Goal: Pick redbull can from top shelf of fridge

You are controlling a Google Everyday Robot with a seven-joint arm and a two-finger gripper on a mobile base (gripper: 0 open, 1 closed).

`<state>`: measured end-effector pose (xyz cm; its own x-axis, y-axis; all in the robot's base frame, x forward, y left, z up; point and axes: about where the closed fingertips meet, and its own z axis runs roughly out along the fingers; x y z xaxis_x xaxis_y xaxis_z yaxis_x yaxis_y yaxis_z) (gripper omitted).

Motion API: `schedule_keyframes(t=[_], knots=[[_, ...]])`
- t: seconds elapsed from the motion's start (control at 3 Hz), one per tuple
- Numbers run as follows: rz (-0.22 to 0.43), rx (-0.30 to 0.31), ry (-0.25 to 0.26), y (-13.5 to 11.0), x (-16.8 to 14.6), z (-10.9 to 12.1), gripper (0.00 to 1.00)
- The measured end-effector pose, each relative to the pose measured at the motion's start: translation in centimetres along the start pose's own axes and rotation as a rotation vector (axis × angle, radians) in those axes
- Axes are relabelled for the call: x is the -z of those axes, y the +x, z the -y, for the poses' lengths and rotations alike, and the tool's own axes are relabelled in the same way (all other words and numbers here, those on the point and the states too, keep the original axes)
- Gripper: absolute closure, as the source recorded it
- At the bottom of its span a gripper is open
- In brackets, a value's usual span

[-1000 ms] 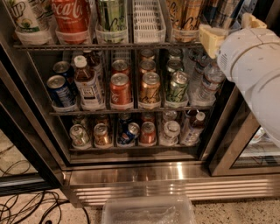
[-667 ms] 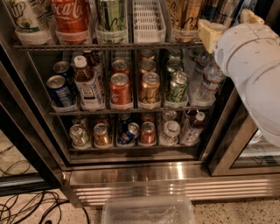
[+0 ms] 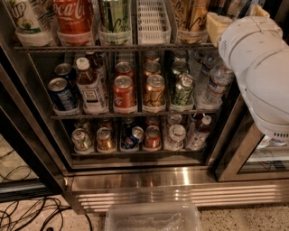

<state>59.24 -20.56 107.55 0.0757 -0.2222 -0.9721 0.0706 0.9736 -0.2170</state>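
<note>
The gripper (image 3: 221,25) is up high on the right, at the right end of the top shelf (image 3: 113,47). It is a pale yellow part poking out from the big white arm (image 3: 262,67). I cannot tell if it is wide or narrow, because the arm hides most of it. It does not look like it holds anything yet.

The redbull can (image 3: 231,6) seems to be right there, at the far right of the top shelf, just behind the gripper. Only a little bit of it shows above the arm, so I am not sure. Next to it on the left are the gold-and-black cans (image 3: 192,16), then a white bin (image 3: 152,20), then a green can (image 3: 115,16).

I think the job now is to reach in and grab. To do it well, the gripper should go straight at the slim can, not sideways, so it does not bump the gold-and-black cans. It should close around the middle of the can, not the shiny top. Then it should lift a little to get over the bin's edge and pull back slowly out of the fridge (image 3: 180,180).
</note>
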Motion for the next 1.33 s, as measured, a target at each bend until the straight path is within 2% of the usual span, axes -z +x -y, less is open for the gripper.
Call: schedule_keyframes(t=[1.0, 1.33], knots=[[-0.012, 0.005, 0.050, -0.3, -2.4, 1.8, 0.36], [-0.018, 0.006, 0.059, 0.0, -2.8, 2.2, 0.42]])
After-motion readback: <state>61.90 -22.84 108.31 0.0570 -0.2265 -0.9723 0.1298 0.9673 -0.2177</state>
